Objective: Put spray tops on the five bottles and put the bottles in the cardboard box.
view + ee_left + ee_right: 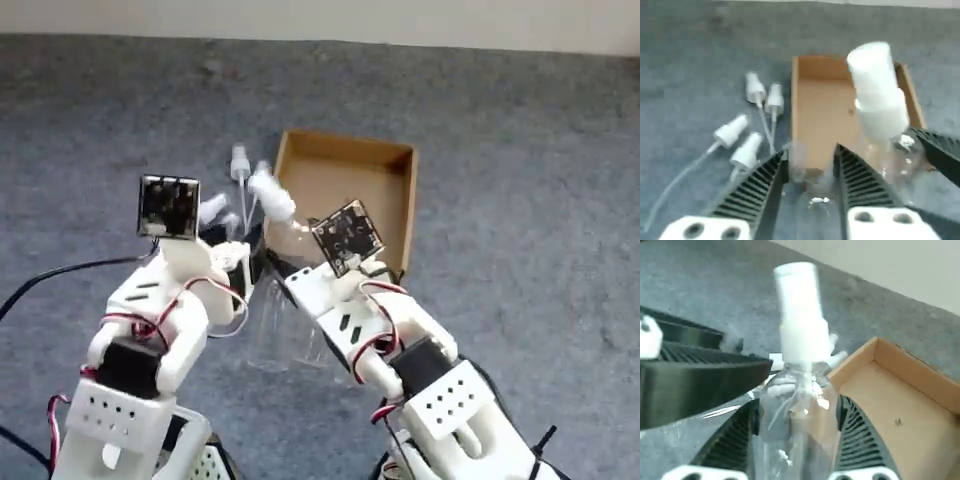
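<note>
Right jaws: pinching a capped bottle (800, 420); from above, box (345, 142) at its 3 o'clock.
Left jaws: opening, holding nothing.
Risk: slick plastic could slip and topple.

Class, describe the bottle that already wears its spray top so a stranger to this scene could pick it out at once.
Find the open cardboard box on the grey surface. At its near left corner the right pincer holds a clear bottle. It wears a white spray top, while the other tops lie loose beside the box.
</note>
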Motion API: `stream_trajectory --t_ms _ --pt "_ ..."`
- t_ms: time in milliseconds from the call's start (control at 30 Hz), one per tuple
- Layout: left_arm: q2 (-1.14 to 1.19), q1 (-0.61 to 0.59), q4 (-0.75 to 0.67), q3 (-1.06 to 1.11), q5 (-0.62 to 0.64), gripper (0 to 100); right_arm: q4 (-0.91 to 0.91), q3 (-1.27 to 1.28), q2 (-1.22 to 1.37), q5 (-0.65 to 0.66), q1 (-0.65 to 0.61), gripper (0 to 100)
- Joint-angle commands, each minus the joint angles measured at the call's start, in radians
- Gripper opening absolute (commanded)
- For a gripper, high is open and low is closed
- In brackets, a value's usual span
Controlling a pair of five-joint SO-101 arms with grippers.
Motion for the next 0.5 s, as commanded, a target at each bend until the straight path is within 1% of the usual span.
stream_trajectory --t_ms 0,67,133,233,367,467 --pt "-0.136 -0.001 0.009 -0.001 -0.025 14 -0.091 -0.064 0.004 -0.018 0.038 0.4" --pt "-0.225 -0.022 0.051 0.021 -0.061 14 -0.127 -0.097 0.007 -0.017 0.081 0.4" --pt "-0.303 -0.024 0.060 0.047 -0.137 14 -0.116 -0.173 0.047 -0.017 0.130 0.3" --pt "-0.372 -0.024 0.058 0.102 -0.186 14 -0.062 -0.355 0.202 -0.021 0.170 0.3" --pt "-0.335 -0.024 -0.044 0.157 -0.222 16 0.050 -0.651 0.473 -0.034 0.170 0.3" --pt "-0.236 -0.001 -0.104 0.168 -0.226 24 0.171 -0.857 0.642 -0.104 0.139 0.3"
